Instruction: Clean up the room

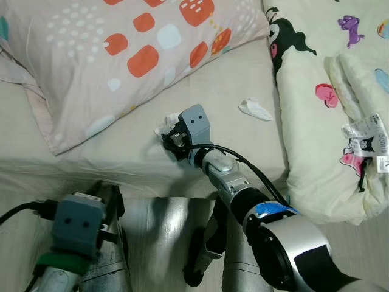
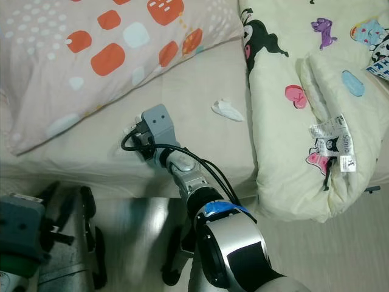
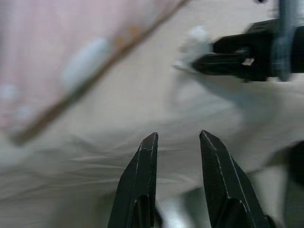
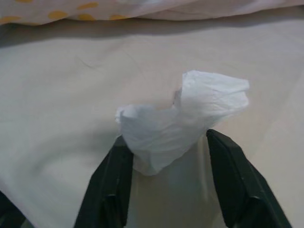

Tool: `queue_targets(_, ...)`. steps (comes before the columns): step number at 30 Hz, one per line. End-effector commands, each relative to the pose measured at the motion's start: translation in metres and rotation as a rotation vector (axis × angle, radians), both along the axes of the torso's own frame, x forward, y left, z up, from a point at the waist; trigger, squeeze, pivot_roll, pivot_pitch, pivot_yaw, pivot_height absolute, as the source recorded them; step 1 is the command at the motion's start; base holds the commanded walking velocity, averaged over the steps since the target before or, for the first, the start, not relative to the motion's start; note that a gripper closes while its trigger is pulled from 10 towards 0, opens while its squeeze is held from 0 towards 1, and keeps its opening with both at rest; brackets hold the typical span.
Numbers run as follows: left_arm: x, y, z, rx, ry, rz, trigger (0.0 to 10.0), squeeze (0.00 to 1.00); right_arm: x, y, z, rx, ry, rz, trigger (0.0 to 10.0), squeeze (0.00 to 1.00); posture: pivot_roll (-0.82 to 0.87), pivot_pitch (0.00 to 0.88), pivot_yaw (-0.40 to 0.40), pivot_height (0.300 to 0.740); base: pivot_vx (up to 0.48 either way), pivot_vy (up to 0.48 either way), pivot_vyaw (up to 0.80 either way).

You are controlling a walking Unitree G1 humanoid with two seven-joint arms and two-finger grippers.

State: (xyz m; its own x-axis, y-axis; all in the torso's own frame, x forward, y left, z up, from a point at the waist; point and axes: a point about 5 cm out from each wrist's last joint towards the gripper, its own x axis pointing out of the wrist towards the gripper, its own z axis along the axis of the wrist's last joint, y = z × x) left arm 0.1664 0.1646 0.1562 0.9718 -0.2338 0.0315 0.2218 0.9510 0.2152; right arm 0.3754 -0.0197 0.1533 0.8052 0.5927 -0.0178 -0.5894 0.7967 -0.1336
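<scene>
Now, from my head, my right gripper [image 1: 172, 139] is stretched out over the bed sheet [image 1: 121, 158], its tip right at a crumpled tissue [image 1: 163, 126] just below the spotted pillow [image 1: 121, 55]. A second tissue [image 1: 255, 109] lies further right, near the cartoon quilt [image 1: 322, 121].

Along my right wrist, the crumpled tissue [image 4: 175, 118] sits straight ahead between my spread fingers [image 4: 111, 185], one either side, not pinched yet; closing should catch it.

Over on my left wrist, the left gripper [image 3: 178, 142] hangs back at the bed's edge, fingers parted and holding nothing, well apart from the wad. The right arm is clearly nearer.
</scene>
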Motion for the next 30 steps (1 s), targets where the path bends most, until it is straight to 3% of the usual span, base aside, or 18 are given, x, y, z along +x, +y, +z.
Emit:
queue_targets(1,-0.007,-0.010,-0.007,-0.041,0.075,-0.083,10.0,0.00,-0.003,-0.004,-0.012,-0.017,0.035,-0.008,0.0,0.00,0.45,0.477,-0.203,0.513,0.000,0.000,0.00)
queue_targets(4,-0.009,-0.017,-0.010,-0.024,0.112,-0.158,10.0,0.00,-0.002,-0.007,-0.011,-0.017,0.029,-0.020,0.0,0.00,0.45,0.471,-0.201,0.513,0.000,0.000,0.00)
queue_targets(18,0.008,-0.012,-0.011,0.004,0.076,-0.101,10.0,0.00,0.001,-0.015,-0.010,-0.015,0.010,-0.043,0.0,0.00,0.41,0.429,-0.209,0.513,0.000,0.000,0.00)
queue_targets(21,0.015,-0.010,-0.014,0.006,0.064,-0.075,10.0,0.00,0.000,-0.017,-0.012,-0.007,0.007,-0.050,0.0,0.00,0.38,0.407,-0.210,0.513,0.000,0.000,0.00)
queue_targets(23,0.028,-0.008,-0.018,0.012,0.042,-0.037,10.0,0.00,-0.001,-0.023,-0.014,0.029,0.000,-0.076,0.0,0.00,0.32,0.372,-0.204,0.513,0.000,0.000,0.00)
queue_targets(24,0.028,-0.008,-0.018,0.012,0.042,-0.037,10.0,0.00,-0.001,-0.023,-0.014,0.029,0.000,-0.076,0.0,0.00,0.32,0.372,-0.204,0.513,0.000,0.000,0.00)
queue_targets(25,0.041,-0.009,-0.020,0.008,0.021,-0.015,10.0,0.00,-0.003,-0.029,-0.018,0.078,-0.006,-0.111,0.0,0.00,0.29,0.339,-0.196,0.513,0.000,0.000,0.00)
queue_targets(30,0.059,-0.014,-0.021,-0.014,-0.002,-0.016,10.0,0.00,-0.010,-0.037,-0.028,0.133,-0.017,-0.154,0.0,0.00,0.23,0.296,-0.180,0.513,0.000,0.000,0.00)
